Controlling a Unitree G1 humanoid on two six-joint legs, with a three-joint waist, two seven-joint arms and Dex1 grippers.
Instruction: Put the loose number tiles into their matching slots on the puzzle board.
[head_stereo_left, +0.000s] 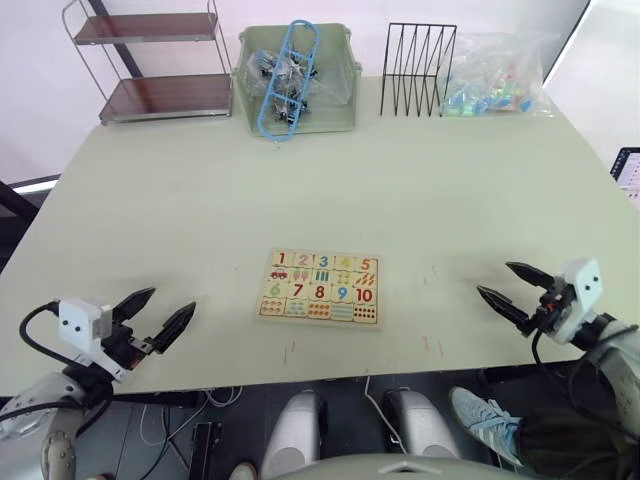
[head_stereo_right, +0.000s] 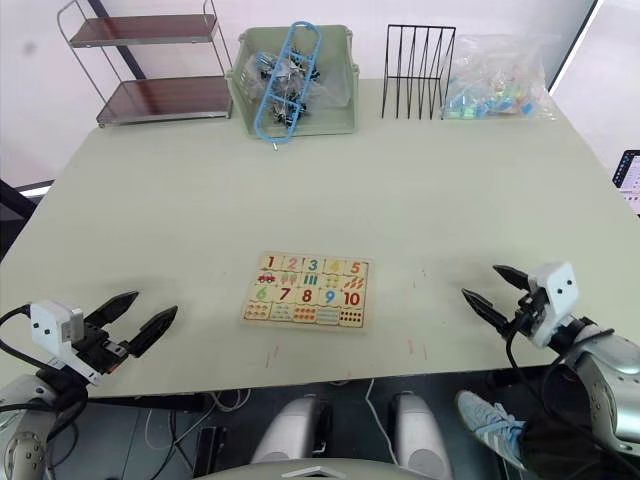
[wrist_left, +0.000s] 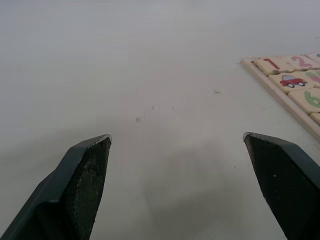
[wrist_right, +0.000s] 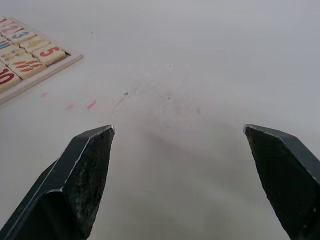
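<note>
The pale-wood puzzle board (head_stereo_left: 317, 320) lies flat near the table's front middle. Its top row holds the number tiles (head_stereo_left: 323, 264) 1 to 5, each seated in a slot, with 6 to 10 and picture rows below. My left gripper (head_stereo_left: 170, 300) hovers open over bare table to the board's left, nothing between its fingers. The left wrist view shows that gripper (wrist_left: 177, 137) with the board's corner (wrist_left: 280, 92) off to one side. My right gripper (head_stereo_left: 496, 279) stands open and empty to the board's right. In the right wrist view the board's rim (wrist_right: 45, 72) lies beyond that gripper (wrist_right: 179, 129).
Along the table's back edge stand a metal two-tier shelf (head_stereo_left: 160, 65), a green bin (head_stereo_left: 297, 118) holding a blue frame, a black wire rack (head_stereo_left: 418, 70) and a clear bag of colourful pieces (head_stereo_left: 495, 75). A person's shoe (head_stereo_left: 485, 420) shows below the table's front right edge.
</note>
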